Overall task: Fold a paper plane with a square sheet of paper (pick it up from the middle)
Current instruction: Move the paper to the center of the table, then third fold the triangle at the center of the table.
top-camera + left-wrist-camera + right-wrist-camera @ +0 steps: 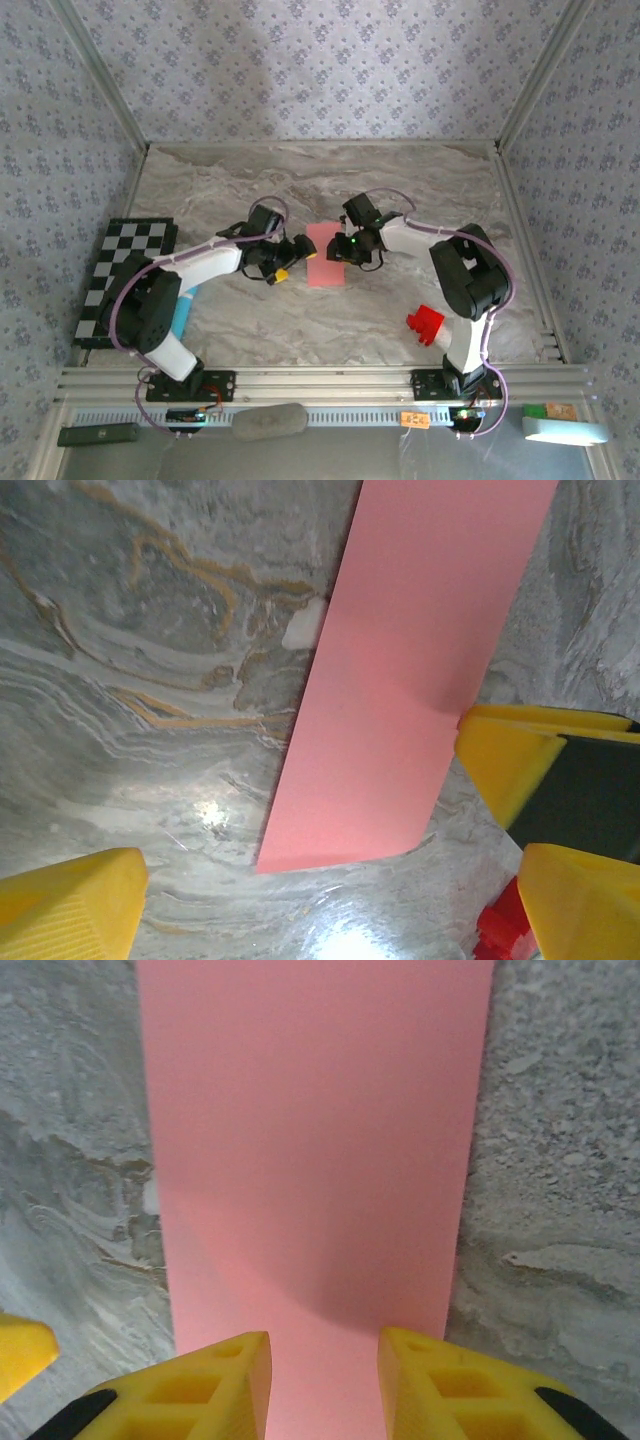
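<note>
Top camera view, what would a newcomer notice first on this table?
A flat salmon-pink paper sheet lies in the middle of the grey marbled tabletop, with the left arm's yellow fingers at one side and the right arm's yellow fingers at the other. A small chunky red block sits near the right arm's base, and a black-and-white chequered board lies at the left edge.

Plain salmon-pink sheet of paper (310, 1140) there, grey marbled bench (400, 190) veined with ochre, bright yellow jaws, black-and-white chequered board (120, 270), a red block (425, 324), and something pale blue, possibly a tube (183, 315).
</note>
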